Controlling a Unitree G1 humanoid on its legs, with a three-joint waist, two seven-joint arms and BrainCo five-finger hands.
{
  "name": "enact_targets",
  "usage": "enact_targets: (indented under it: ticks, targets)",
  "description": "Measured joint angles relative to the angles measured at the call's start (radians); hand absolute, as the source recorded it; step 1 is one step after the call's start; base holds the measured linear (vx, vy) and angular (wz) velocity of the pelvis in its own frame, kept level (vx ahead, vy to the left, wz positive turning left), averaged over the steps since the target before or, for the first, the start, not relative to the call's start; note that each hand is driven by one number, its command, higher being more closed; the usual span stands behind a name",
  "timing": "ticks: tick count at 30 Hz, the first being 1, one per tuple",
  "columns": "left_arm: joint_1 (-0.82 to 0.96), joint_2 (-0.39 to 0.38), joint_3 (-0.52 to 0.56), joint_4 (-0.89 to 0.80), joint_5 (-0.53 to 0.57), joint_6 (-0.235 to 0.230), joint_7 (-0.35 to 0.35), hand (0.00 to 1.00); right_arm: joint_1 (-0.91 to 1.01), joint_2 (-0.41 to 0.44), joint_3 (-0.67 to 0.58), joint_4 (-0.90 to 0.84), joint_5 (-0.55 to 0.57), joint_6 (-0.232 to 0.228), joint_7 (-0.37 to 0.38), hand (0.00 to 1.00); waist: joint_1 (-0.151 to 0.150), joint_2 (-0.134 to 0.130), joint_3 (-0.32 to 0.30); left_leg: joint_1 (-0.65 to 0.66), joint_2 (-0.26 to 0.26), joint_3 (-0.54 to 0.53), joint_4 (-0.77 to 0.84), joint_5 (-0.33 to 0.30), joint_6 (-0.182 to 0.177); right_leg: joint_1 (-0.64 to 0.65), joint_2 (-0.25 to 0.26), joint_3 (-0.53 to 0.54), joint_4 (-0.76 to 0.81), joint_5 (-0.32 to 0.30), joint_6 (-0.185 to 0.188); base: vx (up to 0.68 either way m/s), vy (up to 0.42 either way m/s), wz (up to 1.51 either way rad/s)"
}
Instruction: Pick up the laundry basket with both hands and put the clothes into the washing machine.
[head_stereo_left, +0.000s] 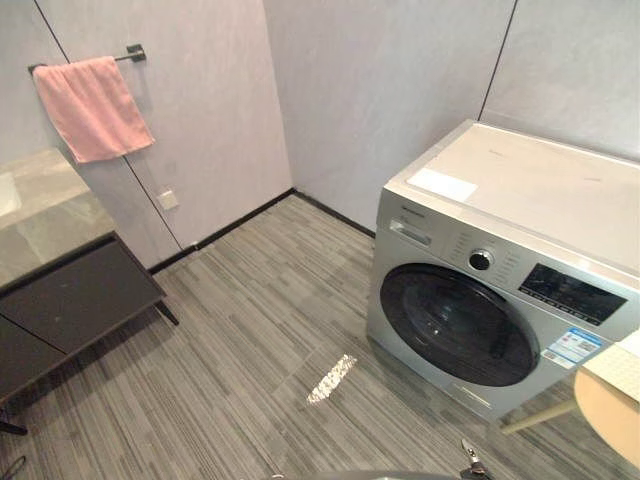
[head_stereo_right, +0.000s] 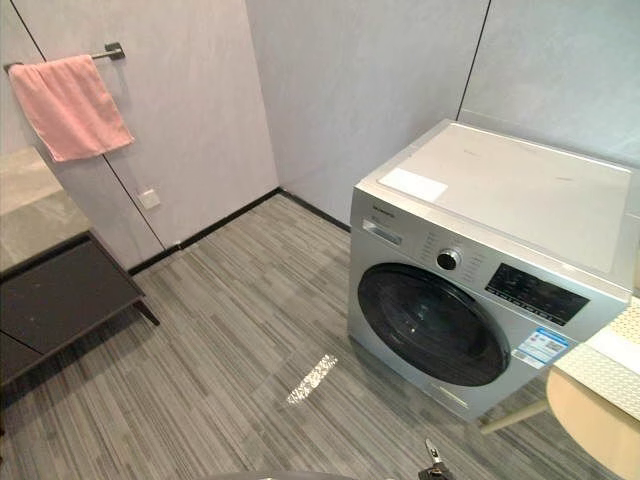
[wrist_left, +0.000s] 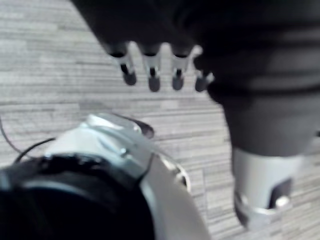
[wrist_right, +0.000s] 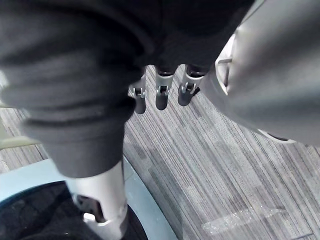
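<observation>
The washing machine (head_stereo_left: 500, 260) stands at the right of both eye views. Its front and shut round door (head_stereo_left: 458, 325) face the frame's lower left, and its top runs back toward the upper right. The right wrist view shows the right hand (wrist_right: 162, 90), fingers straight and empty, beside a pale blue rim (wrist_right: 30, 177) round a dark inside; I cannot tell whether that is the basket. The left wrist view shows the left hand (wrist_left: 151, 70), also straight-fingered and empty, above the striped floor (wrist_left: 60, 60).
</observation>
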Motion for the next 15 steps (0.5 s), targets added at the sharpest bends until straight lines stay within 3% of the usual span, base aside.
enact_targets:
  ticks: [1, 2, 3, 4, 5, 6, 7, 8, 10, 11, 12, 14, 15]
  targets:
    - [0.010, -0.006, 0.021, -0.012, -0.012, -0.001, 0.001, 0.00, 0.000, 0.000, 0.016, 0.000, 0.000, 0.000, 0.001, 0.00, 0.008, 0.000, 0.001, -0.022, 0.032, -0.001, 0.029, -0.004, -0.004, -0.023, 0.022, 0.007, 0.063, -0.027, -0.022, -0.12, -0.206, -0.21]
    - [0.015, -0.006, 0.028, -0.054, -0.036, -0.006, 0.006, 0.00, 0.004, -0.001, 0.041, 0.008, 0.001, 0.002, 0.001, 0.00, 0.015, -0.029, 0.018, -0.055, 0.067, -0.011, 0.105, -0.017, 0.011, -0.051, 0.047, 0.013, 0.142, -0.116, -0.053, -0.09, -0.192, 0.03]
    - [0.013, -0.006, 0.027, -0.064, -0.050, -0.006, 0.011, 0.00, 0.006, -0.012, 0.054, 0.017, 0.001, 0.000, 0.000, 0.00, 0.016, -0.022, 0.030, -0.075, 0.095, -0.032, 0.151, -0.018, 0.051, -0.040, 0.057, 0.007, 0.146, -0.139, -0.049, -0.09, -0.207, 0.06]
    - [0.011, -0.012, 0.034, -0.086, -0.076, -0.007, 0.016, 0.00, 0.006, -0.021, 0.059, 0.035, 0.001, -0.004, -0.003, 0.00, 0.030, -0.040, 0.042, -0.128, 0.100, -0.053, 0.280, 0.019, 0.165, -0.035, 0.063, 0.015, 0.139, -0.153, -0.050, -0.04, -0.226, 0.18]
    - [0.008, -0.007, 0.034, -0.090, -0.088, -0.010, 0.019, 0.00, 0.008, -0.027, 0.057, 0.036, 0.002, -0.013, -0.006, 0.00, 0.038, -0.052, 0.058, -0.208, 0.094, -0.082, 0.385, 0.108, 0.172, -0.010, 0.063, 0.011, 0.101, -0.147, -0.059, -0.01, -0.220, 0.20]
    - [0.006, -0.010, 0.034, -0.091, -0.089, -0.012, 0.020, 0.00, 0.008, -0.037, 0.057, 0.036, 0.003, -0.015, -0.006, 0.00, 0.038, -0.064, 0.068, -0.240, 0.080, -0.085, 0.428, 0.105, 0.155, 0.000, 0.062, 0.010, 0.076, -0.139, -0.070, 0.05, -0.215, 0.50]
    - [0.004, -0.013, 0.033, -0.090, -0.087, -0.015, 0.019, 0.00, 0.004, -0.064, 0.050, 0.034, 0.004, -0.016, -0.006, 0.00, 0.039, -0.062, 0.079, -0.290, -0.009, -0.071, 0.464, 0.048, 0.116, 0.029, 0.047, 0.009, 0.018, -0.116, -0.083, 0.04, -0.103, 0.45]
    - [0.004, -0.018, 0.032, -0.090, -0.084, -0.018, 0.018, 0.00, -0.001, -0.071, 0.038, 0.029, 0.004, -0.016, -0.005, 0.00, 0.043, -0.066, 0.076, -0.296, -0.044, -0.055, 0.436, 0.042, 0.107, 0.034, 0.042, 0.009, -0.004, -0.096, -0.079, 0.10, -0.044, 0.42]
    - [0.018, -0.053, 0.038, -0.070, -0.050, -0.016, 0.015, 0.00, -0.046, -0.087, -0.018, 0.012, 0.004, -0.017, -0.001, 0.00, 0.045, 0.004, 0.088, -0.281, -0.143, 0.069, 0.180, 0.058, 0.102, 0.058, 0.067, -0.020, -0.096, -0.050, -0.056, 0.16, 0.074, 0.10]
    - [0.023, -0.063, 0.053, -0.058, -0.042, -0.015, 0.015, 0.00, -0.054, -0.089, -0.022, 0.011, 0.005, -0.017, -0.001, 0.00, 0.047, 0.019, 0.086, -0.270, -0.165, 0.094, 0.101, 0.084, 0.103, 0.061, 0.077, -0.023, -0.109, -0.043, -0.045, 0.24, 0.123, 0.01]
    - [0.023, -0.065, 0.082, -0.029, -0.029, -0.013, 0.015, 0.00, -0.064, -0.082, -0.037, 0.007, 0.006, -0.017, -0.001, 0.00, 0.054, 0.022, 0.084, -0.247, -0.189, 0.110, 0.018, 0.121, 0.242, 0.062, 0.084, -0.026, -0.121, -0.039, -0.034, 0.24, 0.082, 0.10]
    - [-0.004, -0.055, 0.161, -0.009, -0.016, -0.008, 0.015, 0.00, -0.115, -0.016, -0.052, 0.007, 0.014, -0.017, -0.002, 0.00, 0.076, -0.037, 0.093, -0.257, -0.230, 0.111, 0.013, 0.116, 0.287, 0.071, 0.063, -0.030, -0.168, -0.018, -0.008, 0.30, 0.020, 0.15]
    - [-0.006, -0.049, 0.173, -0.008, -0.014, -0.008, 0.016, 0.00, -0.129, -0.005, -0.049, 0.007, 0.014, -0.017, -0.002, 0.00, 0.077, -0.051, 0.099, -0.258, -0.235, 0.110, 0.023, 0.104, 0.289, 0.085, 0.059, -0.028, -0.182, -0.009, 0.000, 0.28, -0.008, 0.09]
